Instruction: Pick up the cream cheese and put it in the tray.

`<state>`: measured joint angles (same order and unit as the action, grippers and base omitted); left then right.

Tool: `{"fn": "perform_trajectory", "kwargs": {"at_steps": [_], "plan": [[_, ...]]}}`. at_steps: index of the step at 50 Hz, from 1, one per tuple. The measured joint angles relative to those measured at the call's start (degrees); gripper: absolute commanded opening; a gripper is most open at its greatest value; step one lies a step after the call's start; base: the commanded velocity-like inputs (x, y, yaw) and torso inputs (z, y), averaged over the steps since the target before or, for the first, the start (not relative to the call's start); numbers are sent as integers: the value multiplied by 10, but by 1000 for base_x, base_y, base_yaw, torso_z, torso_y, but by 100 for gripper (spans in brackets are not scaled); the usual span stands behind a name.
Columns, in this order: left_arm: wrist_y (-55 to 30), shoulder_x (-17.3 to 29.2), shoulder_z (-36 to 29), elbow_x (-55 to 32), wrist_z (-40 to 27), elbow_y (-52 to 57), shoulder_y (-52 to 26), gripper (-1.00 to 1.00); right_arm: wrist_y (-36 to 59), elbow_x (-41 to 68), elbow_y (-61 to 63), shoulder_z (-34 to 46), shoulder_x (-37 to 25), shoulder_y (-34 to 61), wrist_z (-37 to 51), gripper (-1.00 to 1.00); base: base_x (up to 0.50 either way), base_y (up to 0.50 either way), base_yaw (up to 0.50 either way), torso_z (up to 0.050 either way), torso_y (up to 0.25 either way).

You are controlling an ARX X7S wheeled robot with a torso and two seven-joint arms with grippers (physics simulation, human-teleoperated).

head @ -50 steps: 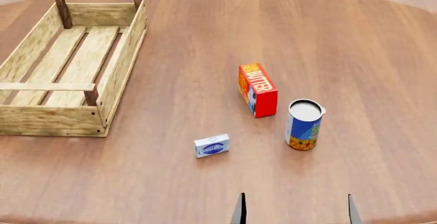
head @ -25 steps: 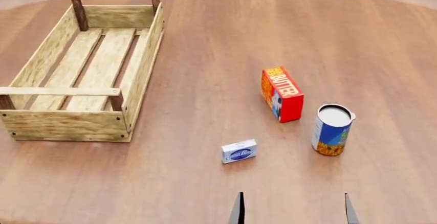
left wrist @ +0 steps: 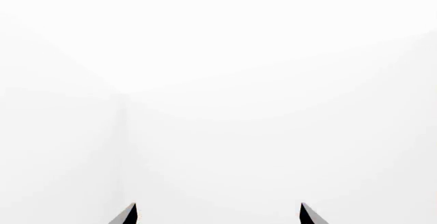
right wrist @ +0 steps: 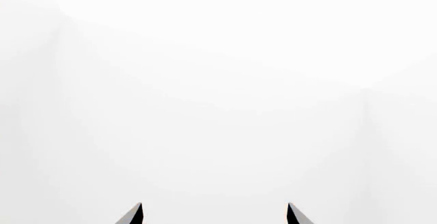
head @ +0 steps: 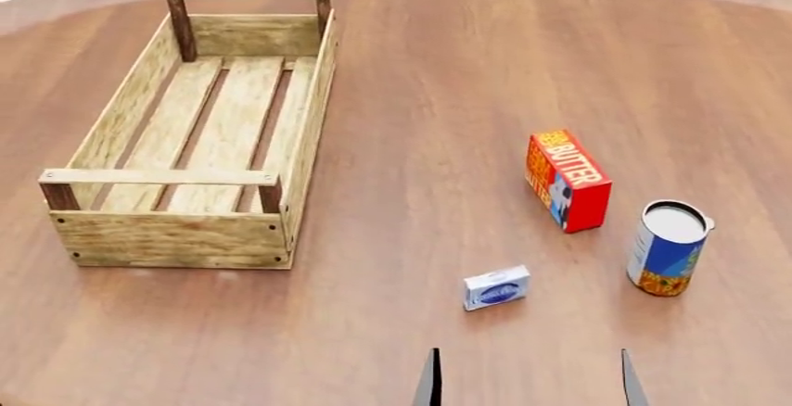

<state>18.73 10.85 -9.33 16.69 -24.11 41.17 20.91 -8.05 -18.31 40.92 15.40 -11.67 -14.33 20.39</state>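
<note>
Head view shows the small flat white cream cheese box with its blue oval logo [head: 496, 288] lying near the front edge of the brown wooden table [head: 409, 128], well apart from the light slatted wooden tray [head: 185, 239] toward the left edge. Two dark fingertips at the bottom frame edge — which arm's cannot be told — stand spread and hold nothing. Both wrist views show only white beyond parted tips, so the left gripper [left wrist: 217, 215] and right gripper [right wrist: 214, 215] are wide and empty. The likely risk: the low box skidding from a misjudged descent — or the arm clipping the red-orange butter box [head: 568, 180] or the blue can [head: 667, 247].

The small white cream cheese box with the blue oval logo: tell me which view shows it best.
The head view: the small white cream cheese box lies in full sight on the brown wooden table. Both wrist views show only blank white, nothing of it.
</note>
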Motion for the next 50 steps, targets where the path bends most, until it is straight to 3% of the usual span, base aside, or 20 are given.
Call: {"fn": "perform_trajectory", "kwargs": {"at_steps": [50], "plan": [[-7,17,-16,5,-19,0,-3,100,18,8,3,17,-13,6,10,100,71,176,0,0,0]]}}
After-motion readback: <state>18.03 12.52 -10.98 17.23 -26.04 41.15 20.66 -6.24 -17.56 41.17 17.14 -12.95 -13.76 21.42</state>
